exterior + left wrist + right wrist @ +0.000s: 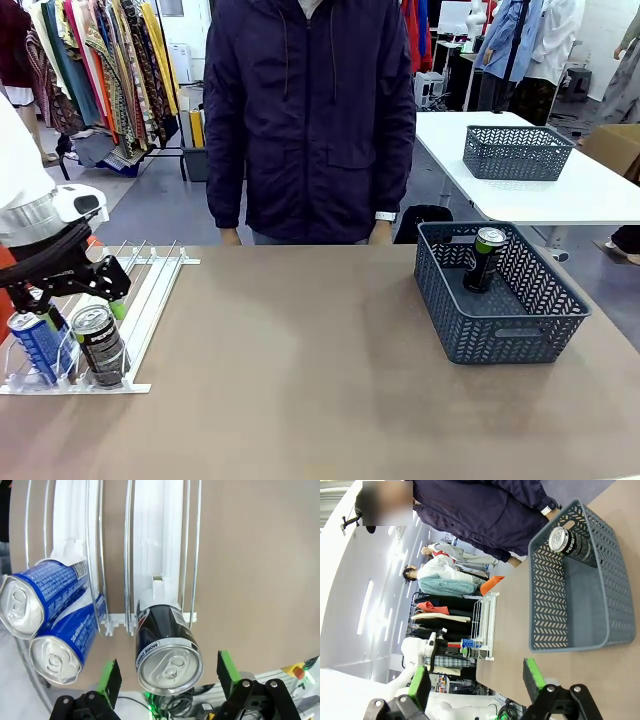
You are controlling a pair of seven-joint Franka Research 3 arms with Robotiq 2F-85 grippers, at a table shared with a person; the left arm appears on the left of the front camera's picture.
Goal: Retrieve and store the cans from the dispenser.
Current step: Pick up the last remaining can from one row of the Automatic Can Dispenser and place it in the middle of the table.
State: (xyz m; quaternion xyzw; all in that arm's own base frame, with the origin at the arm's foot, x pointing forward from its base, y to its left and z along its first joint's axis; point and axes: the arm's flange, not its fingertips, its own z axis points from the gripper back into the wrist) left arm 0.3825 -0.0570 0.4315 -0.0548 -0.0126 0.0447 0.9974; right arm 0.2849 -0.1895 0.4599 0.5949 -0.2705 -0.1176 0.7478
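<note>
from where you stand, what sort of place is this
Likely a robot test bench set up in a clothing shop or storeroom: full clothes racks behind the table, a shelf-style can dispenser and a blue-grey mesh basket on it.

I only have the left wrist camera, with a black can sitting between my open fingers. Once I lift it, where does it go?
Observer: A blue-grey mesh basket sits far to the robot's right of the dispenser.
Operator: Anything in it already?
Observer: One dark can with a green-rimmed top stands near its far wall.
Operator: Is the other arm free?
Observer: The right gripper is open and empty, with the basket ahead of it.
</note>
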